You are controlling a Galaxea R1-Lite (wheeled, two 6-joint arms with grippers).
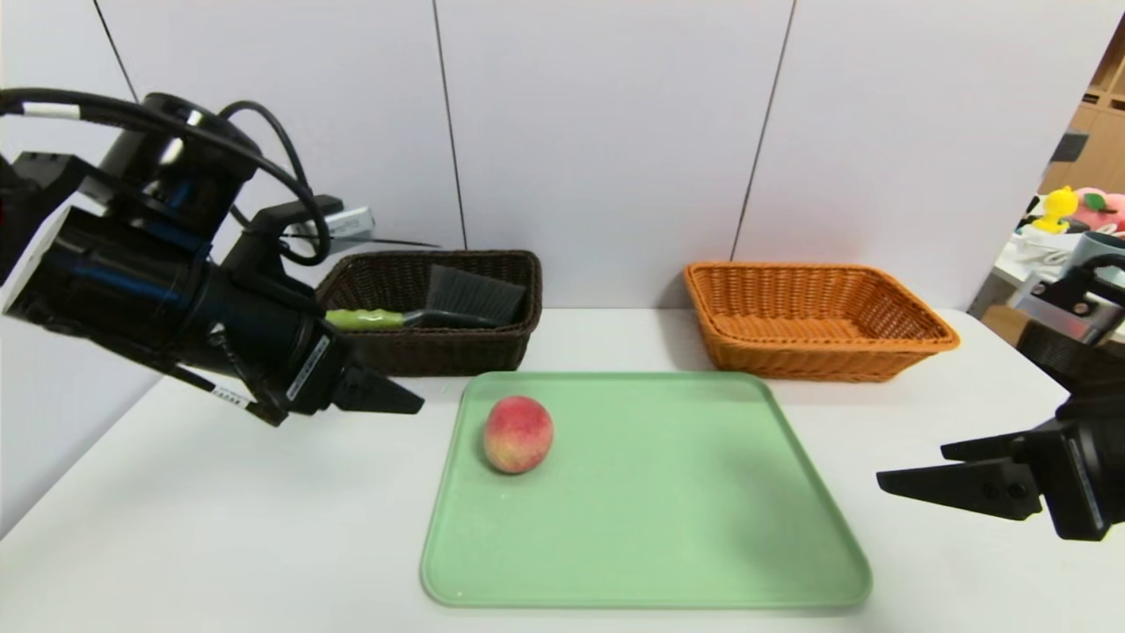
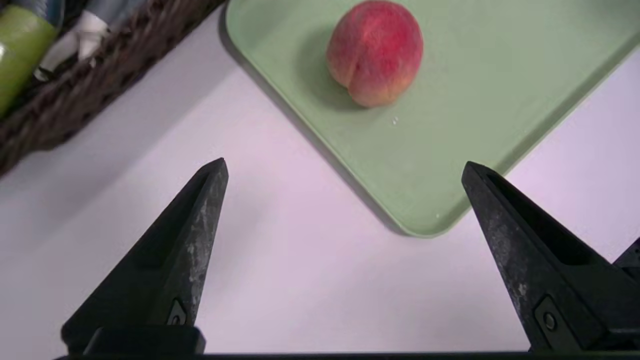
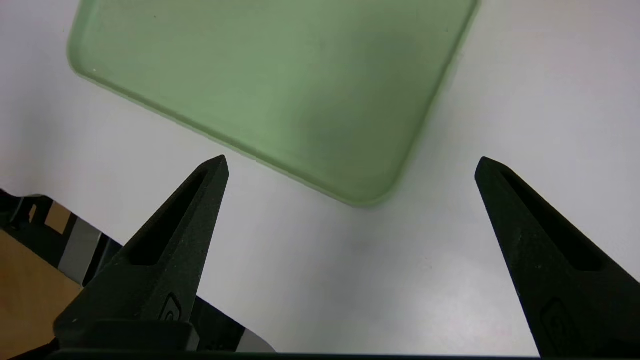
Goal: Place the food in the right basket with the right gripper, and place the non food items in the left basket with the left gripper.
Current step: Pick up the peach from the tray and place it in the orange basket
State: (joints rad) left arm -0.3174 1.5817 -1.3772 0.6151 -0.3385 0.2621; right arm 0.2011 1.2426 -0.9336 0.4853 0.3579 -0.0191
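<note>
Left gripper (image 2: 345,165) fingers apart; peach (image 2: 375,52) beyond

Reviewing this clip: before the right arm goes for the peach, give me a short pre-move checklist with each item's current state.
1. Peach sits free on the green tray, nothing touching it: ok.
2. Right gripper open and empty, over the table beside the tray's corner: ok.
3. Left gripper open, empty, off the tray near the dark brown basket: ok.
4. Orange basket is empty and unobstructed: ok.
5. Brush lies in the dark brown basket: ok.
6. Other non-food items all in that basket: ok; the head view shows none loose on the table.
</note>
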